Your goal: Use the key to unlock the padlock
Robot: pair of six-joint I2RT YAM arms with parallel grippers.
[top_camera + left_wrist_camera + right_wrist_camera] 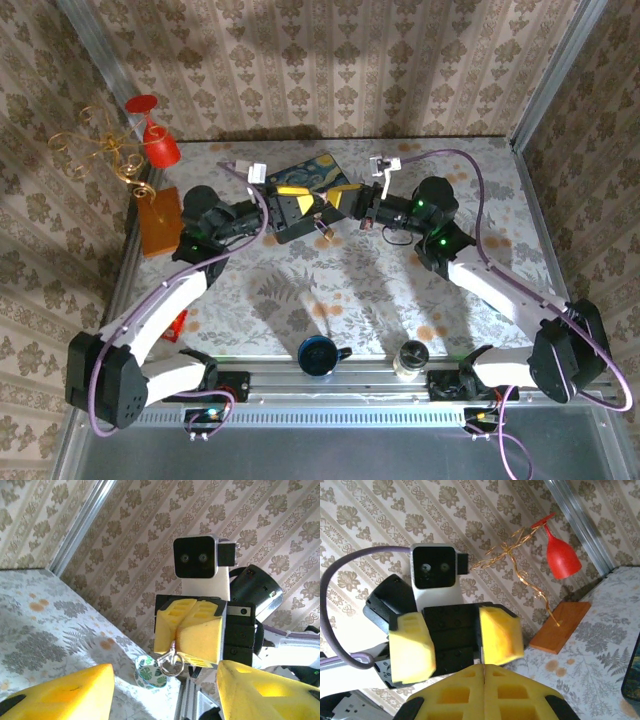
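Well inboard, right claw (clamping keyring) hovers.

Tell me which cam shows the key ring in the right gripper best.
Left wrist: the key ring hangs clear at the fingertips of the shut right gripper. Top external shows a tiny speck; right wrist just a thin sliver between its fingers.
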